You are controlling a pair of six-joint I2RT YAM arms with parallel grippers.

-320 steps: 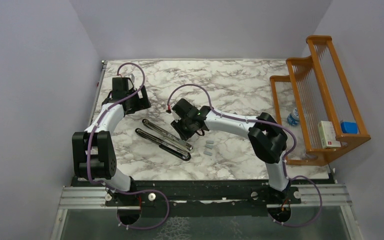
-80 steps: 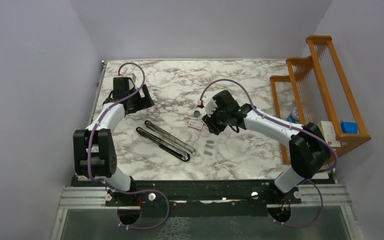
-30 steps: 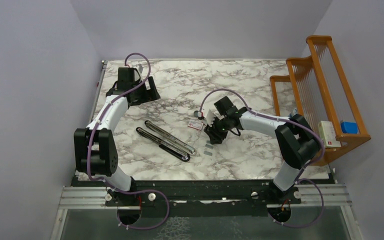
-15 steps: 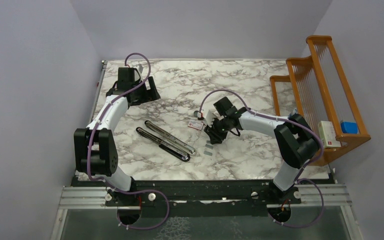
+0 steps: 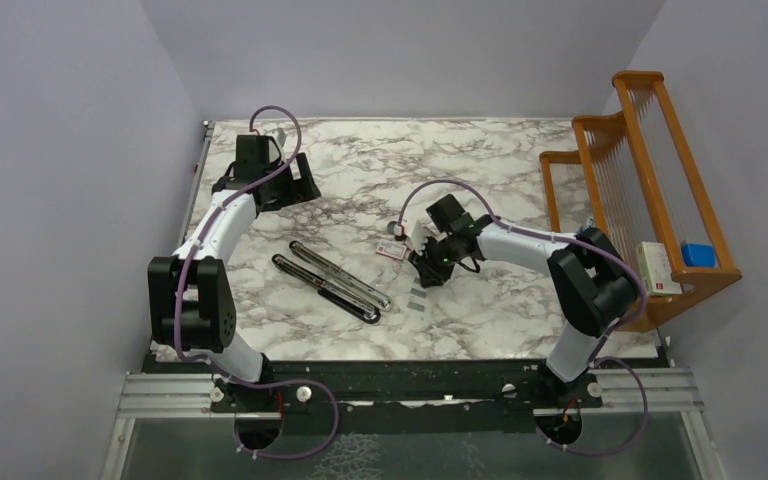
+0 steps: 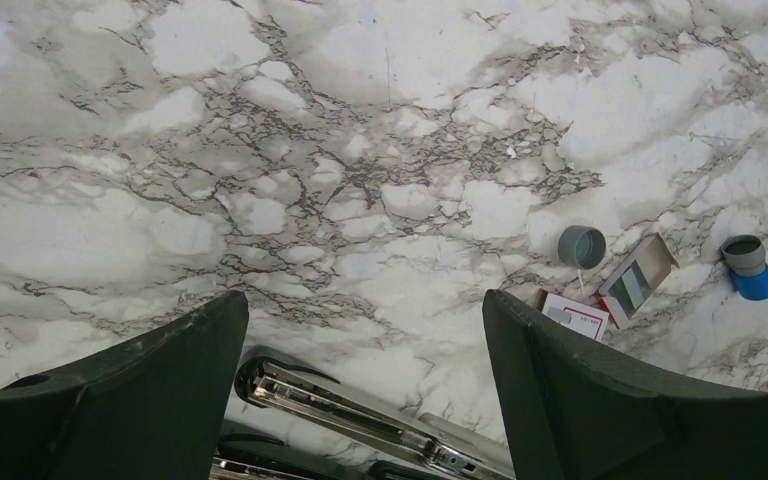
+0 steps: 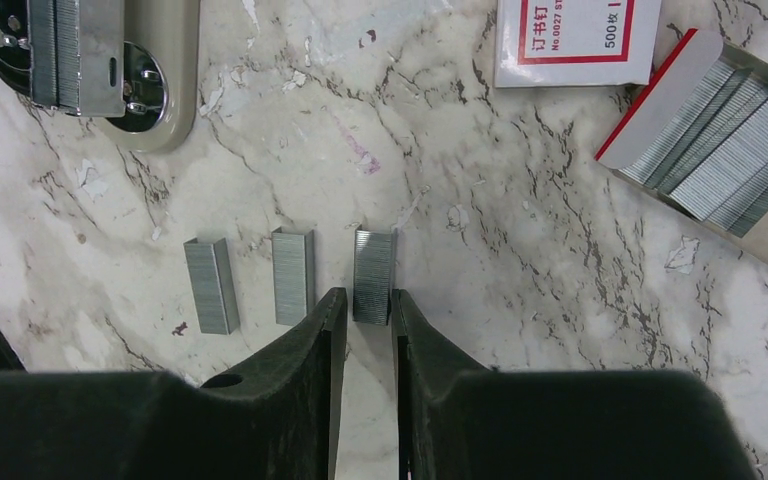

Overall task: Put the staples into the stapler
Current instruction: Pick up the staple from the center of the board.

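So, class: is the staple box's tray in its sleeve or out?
Out: the tray, holding staple strips, lies beside the white-and-red sleeve, not inside it.

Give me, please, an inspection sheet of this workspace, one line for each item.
Surface: marble-patterned table.
Job's things: stapler lying open; three strips of staples side by side; open staple box beside its sleeve.
Clutter: grey cap, blue-and-grey cylinder, near the box.
Grippers: left gripper open, empty, above the table; right gripper narrow, its fingers flanking one strip's near end, grip uncertain.
Cables: purple cable looped along each arm.
Surroundings: wooden rack at the right; lilac walls.
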